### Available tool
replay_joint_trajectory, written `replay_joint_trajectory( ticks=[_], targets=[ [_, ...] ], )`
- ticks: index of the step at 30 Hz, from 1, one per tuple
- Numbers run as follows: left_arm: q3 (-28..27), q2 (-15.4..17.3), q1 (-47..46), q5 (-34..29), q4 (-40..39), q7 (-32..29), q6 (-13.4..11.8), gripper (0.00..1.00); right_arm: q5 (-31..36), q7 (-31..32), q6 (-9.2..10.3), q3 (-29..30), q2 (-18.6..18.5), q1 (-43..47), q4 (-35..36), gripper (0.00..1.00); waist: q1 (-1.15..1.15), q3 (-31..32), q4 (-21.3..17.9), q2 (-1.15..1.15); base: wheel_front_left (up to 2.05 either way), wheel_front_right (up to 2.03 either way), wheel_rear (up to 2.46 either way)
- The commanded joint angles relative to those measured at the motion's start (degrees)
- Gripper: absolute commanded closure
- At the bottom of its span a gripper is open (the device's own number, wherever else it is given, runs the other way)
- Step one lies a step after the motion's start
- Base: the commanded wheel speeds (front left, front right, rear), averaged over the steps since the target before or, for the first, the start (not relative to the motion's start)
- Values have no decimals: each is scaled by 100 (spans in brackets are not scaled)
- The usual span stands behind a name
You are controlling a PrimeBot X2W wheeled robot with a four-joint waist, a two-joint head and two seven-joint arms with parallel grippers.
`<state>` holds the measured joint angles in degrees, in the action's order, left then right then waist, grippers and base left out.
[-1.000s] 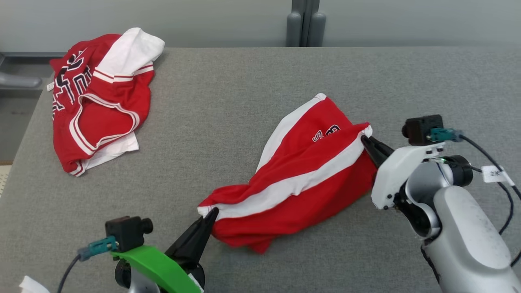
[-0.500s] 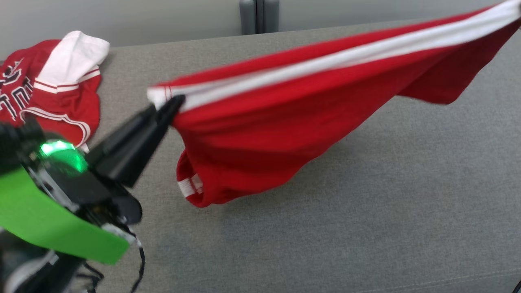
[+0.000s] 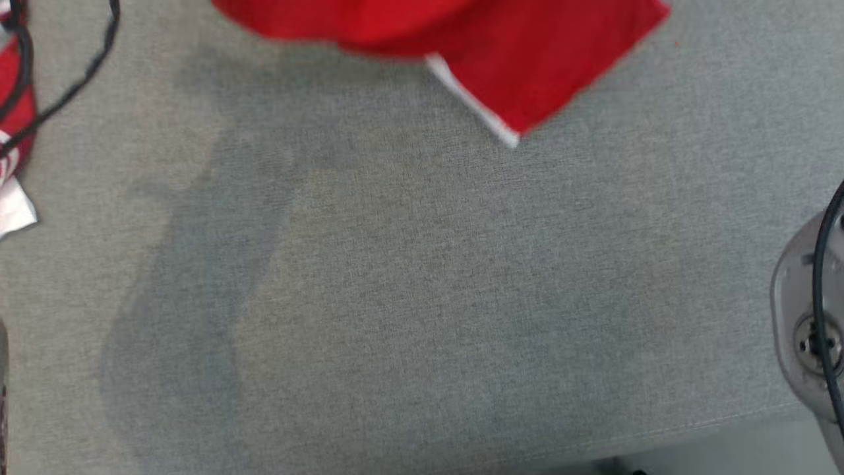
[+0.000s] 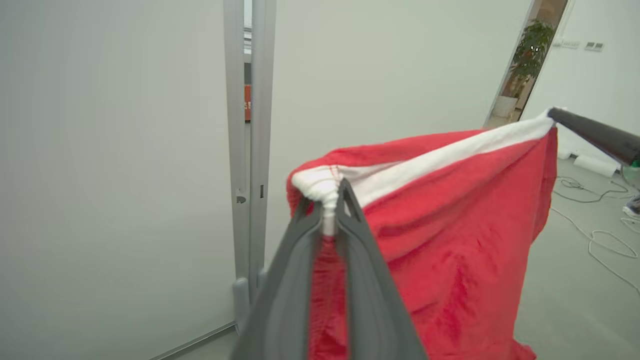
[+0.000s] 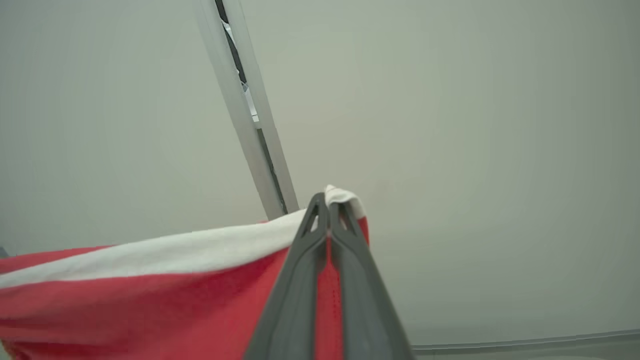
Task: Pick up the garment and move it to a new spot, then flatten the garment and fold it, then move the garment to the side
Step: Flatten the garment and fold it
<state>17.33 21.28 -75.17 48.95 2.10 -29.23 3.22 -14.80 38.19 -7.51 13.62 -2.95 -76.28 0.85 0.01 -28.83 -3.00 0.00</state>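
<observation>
One hem (image 3: 471,99) of the garment (image 3: 527,39) is seen in the head view, hung above the table (image 3: 422,297); a jersey (image 3: 13,204) lies at the left edge. In the left wrist view, the left gripper (image 4: 327,200) is pinched tight on one end of the white band (image 4: 450,150). In the right wrist view, the right gripper (image 5: 329,212) is clamped on the other end. Both grips should be kept firm, the band kept taut and level, and the hem laid first on bare table, well apart from the jersey.
</observation>
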Motion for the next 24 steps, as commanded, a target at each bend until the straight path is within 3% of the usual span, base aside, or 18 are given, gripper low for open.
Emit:
replay_joint_trajectory(
  ticks=[1,6,11,18,24],
  targets=[
    [33,-114,-349,-198,355,328,103,100,53,-332,4,19,-5,-359,-349,100,-1,-1139,-213,0,0,0,0],
    [273,-378,-951,-629,1581,1657,373,100,-283,-1492,4,-179,10,-890,-1509,100,-1,-1266,-254,0,0,0,0],
    [773,-334,-375,-382,2027,2654,431,100,-591,-2111,4,-471,-12,0,-1788,100,-1,-1003,-331,0,0,0,0],
    [1695,113,1716,590,1714,3660,430,100,-975,-2310,4,-691,-6,2635,-1030,100,-1,10,-383,0,0,0,0],
    [2256,335,3800,743,1197,4251,368,100,-1202,-1976,3,-952,-327,5132,76,100,-1,1178,-371,0,0,0,0]
  ],
)
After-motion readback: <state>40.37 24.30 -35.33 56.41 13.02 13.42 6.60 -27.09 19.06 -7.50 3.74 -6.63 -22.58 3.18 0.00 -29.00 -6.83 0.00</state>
